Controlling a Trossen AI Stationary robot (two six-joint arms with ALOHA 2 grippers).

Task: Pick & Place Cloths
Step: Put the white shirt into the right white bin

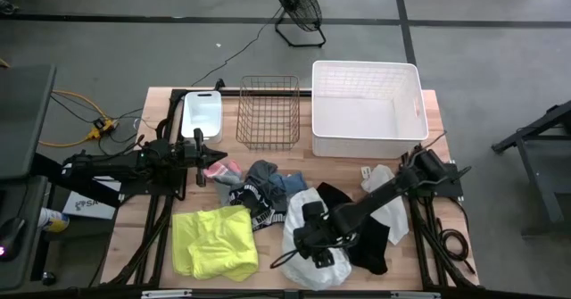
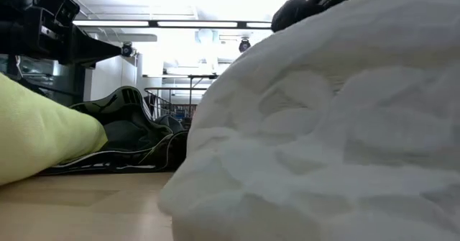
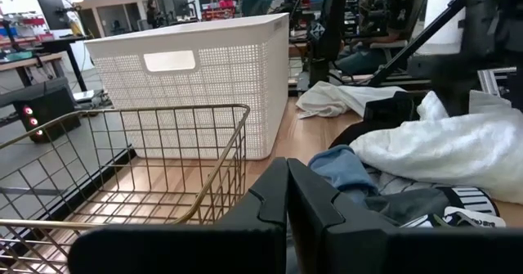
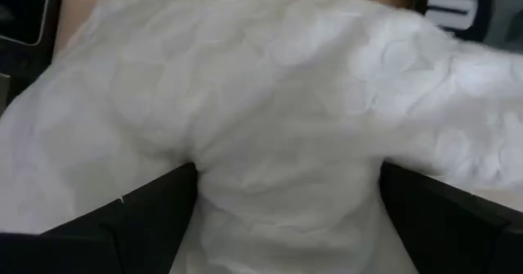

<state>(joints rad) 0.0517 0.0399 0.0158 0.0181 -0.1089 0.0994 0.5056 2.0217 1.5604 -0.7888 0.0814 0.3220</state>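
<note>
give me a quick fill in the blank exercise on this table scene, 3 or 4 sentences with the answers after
1. The right gripper has its fingers spread over the ____ cloth.
2. The copper wire basket stands between the small tub and the ____ white tub.
3. The left gripper, near the wire basket, is ____.
4. The cloth at the table's front left is neon ____.

Missing words: white; large; shut; yellow

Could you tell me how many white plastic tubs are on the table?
2. The small white tub sits at the far left of the table, left of the wire basket. The large white tub sits at the far right, right of that basket.
</note>
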